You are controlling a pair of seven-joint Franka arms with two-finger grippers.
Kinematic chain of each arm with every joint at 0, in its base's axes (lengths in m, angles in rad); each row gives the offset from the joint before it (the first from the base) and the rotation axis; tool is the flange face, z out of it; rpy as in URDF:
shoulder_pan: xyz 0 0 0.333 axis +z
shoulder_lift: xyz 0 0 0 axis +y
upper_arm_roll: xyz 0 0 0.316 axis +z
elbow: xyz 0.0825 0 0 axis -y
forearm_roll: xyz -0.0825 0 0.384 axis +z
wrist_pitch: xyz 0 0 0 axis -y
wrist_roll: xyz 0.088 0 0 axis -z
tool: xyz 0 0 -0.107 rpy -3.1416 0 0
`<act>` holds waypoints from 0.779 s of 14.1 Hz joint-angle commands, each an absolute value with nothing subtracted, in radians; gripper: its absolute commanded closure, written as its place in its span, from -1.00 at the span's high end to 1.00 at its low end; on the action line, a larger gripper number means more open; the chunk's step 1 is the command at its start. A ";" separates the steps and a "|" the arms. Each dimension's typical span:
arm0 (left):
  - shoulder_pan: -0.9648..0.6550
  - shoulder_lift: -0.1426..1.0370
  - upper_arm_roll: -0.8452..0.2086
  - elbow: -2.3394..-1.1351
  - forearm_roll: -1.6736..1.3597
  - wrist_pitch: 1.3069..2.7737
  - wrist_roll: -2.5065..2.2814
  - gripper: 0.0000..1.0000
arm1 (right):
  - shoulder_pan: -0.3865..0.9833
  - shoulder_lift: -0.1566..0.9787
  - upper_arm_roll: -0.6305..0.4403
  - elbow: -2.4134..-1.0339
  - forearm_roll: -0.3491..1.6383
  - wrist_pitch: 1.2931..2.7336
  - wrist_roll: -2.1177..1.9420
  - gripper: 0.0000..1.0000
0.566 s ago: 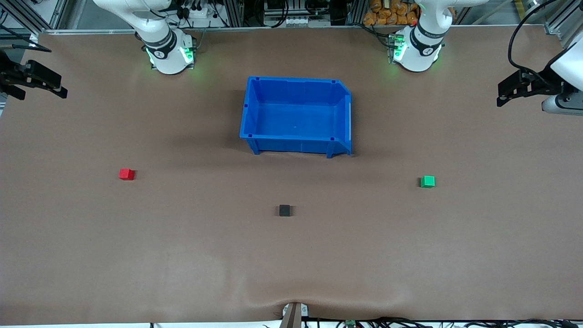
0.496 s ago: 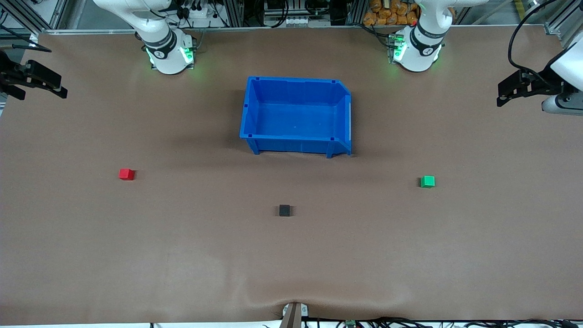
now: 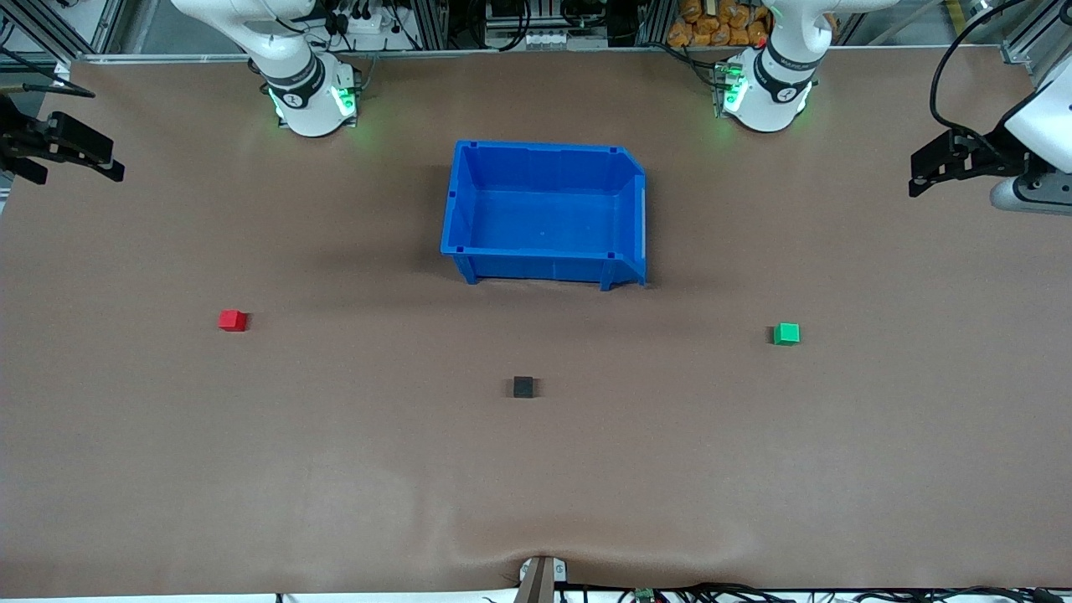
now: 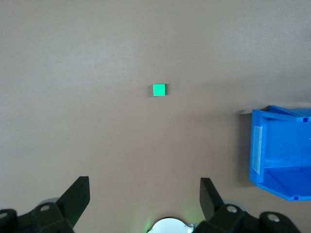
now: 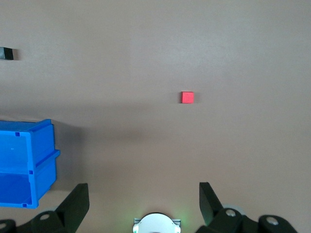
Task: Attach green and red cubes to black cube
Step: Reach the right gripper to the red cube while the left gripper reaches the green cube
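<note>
Three cubes lay apart on your table: red cube, green cube, black cube. Left gripper and right gripper hung wide open (empty) at the table's ends, well clear of them; only the right wrist view caught black.

Robotics lab. Evidence: two fixed arm bases with green status lights, aluminium framing and loose cabling along the table edge, brown work mat, one blue bin.

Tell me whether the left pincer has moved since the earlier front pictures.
Yes. The left pincer has shifted slightly left in the front view, toward the middle of the table, measured against the blue bin, which stays put.
</note>
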State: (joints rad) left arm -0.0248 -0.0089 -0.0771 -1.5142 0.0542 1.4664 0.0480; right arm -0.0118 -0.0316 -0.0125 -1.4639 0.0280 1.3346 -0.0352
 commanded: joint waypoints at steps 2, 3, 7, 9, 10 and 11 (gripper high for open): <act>-0.023 0.023 -0.078 -1.511 0.058 1.451 0.003 1.00 | -0.018 -0.028 -0.011 -1.453 0.020 1.322 -0.043 1.00; -0.026 0.043 -0.083 -1.512 0.058 1.439 0.005 1.00 | -0.017 -0.028 -0.011 -1.453 0.020 1.322 -0.043 1.00; -0.029 0.135 -0.090 -1.522 0.048 1.433 -0.041 1.00 | -0.018 -0.025 -0.011 -1.453 0.020 1.322 -0.043 1.00; -0.032 0.195 -0.101 -1.526 0.048 1.443 -0.064 1.00 | -0.014 -0.017 -0.011 -1.450 0.020 1.324 -0.040 1.00; -0.035 0.219 -0.103 -1.529 0.048 1.453 -0.067 1.00 | -0.017 -0.017 -0.011 -1.451 0.020 1.324 -0.040 1.00; -0.047 0.236 -0.101 -1.540 0.046 1.472 -0.069 1.00 | -0.018 -0.015 -0.011 -1.451 0.020 1.324 -0.043 1.00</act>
State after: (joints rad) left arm -0.0328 0.2043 -0.0990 -1.5386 0.0538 1.4567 -0.0479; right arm -0.0119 -0.0226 -0.0133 -1.4639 0.0280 1.3333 -0.0352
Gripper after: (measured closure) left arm 0.000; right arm 0.000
